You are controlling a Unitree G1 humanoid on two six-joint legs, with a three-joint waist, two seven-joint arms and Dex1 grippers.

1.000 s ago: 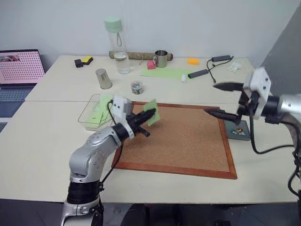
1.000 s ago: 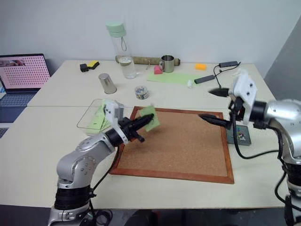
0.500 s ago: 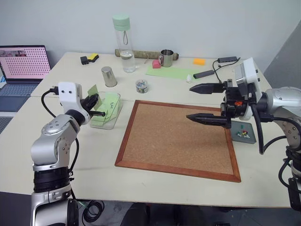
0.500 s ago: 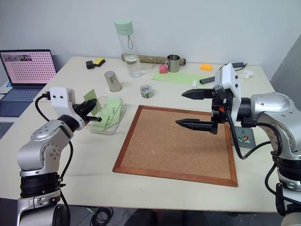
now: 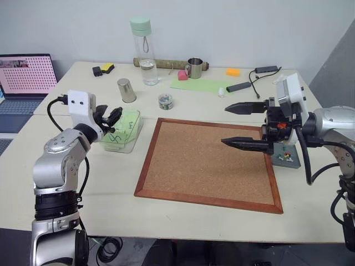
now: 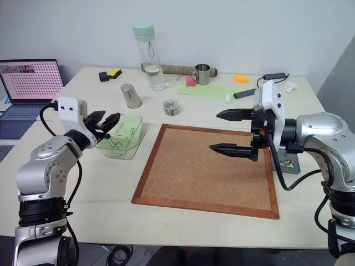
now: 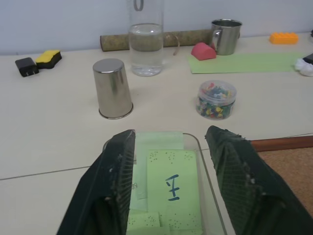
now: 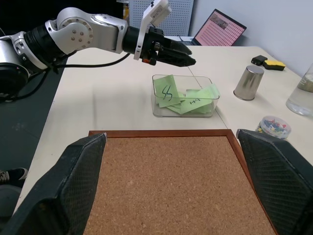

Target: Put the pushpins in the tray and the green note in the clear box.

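The green note (image 8: 167, 92) marked "55" leans inside the clear box (image 5: 136, 134), at the end nearest my left arm, among other green notes. My left gripper (image 5: 111, 114) hovers just above that end of the box, open and empty. In the left wrist view its fingers (image 7: 115, 186) frame the box with a differently marked note below. The pushpins (image 5: 287, 157) lie in the dark-grey tray (image 5: 294, 163) beside the cork board's right edge. My right gripper (image 5: 224, 125) hangs open and empty over the right part of the board, pointing left.
A framed cork board (image 5: 211, 163) fills the table's middle. Behind the box stand a steel cup (image 5: 126, 90), a small jar of mixed pins (image 5: 162, 101), a water bottle (image 5: 143, 52), a mug (image 5: 194, 67) and a long pale-green sheet (image 5: 199, 85). A laptop (image 5: 25, 75) sits far left.
My left arm carried the green note from over the cork board leftward to the clear box, then opened and let it go into the box. The right gripper stayed open.
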